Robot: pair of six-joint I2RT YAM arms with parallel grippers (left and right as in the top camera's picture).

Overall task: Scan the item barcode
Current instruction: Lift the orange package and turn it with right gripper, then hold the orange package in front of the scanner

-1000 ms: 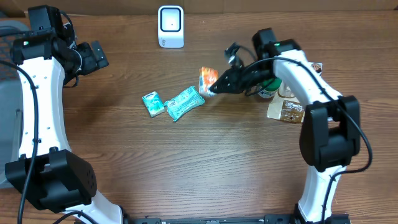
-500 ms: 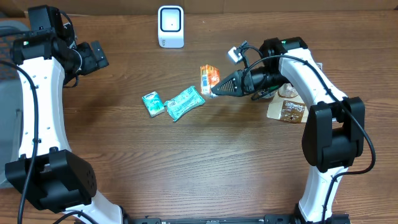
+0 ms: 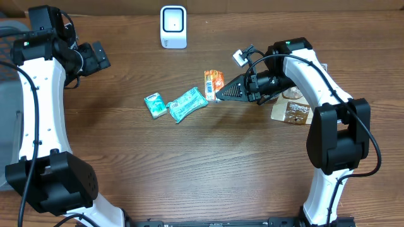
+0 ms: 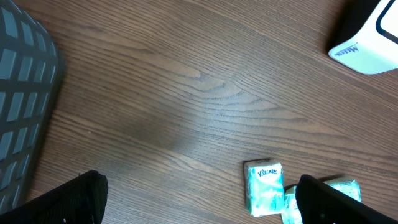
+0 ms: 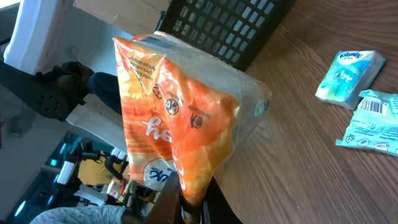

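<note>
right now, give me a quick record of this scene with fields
held item: orange snack packet, pinched at its lower edge
right hand: shut on the orange snack packet
left hand: open, empty, over the table's far left
scanner: white, at the table's far edge, apart from the packet
loose on table: tissue pack, teal packet, brown packet

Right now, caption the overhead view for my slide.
Right tool grips an orange snack packet mid-table, short of the white barcode scanner; left tool open at far left.
</note>
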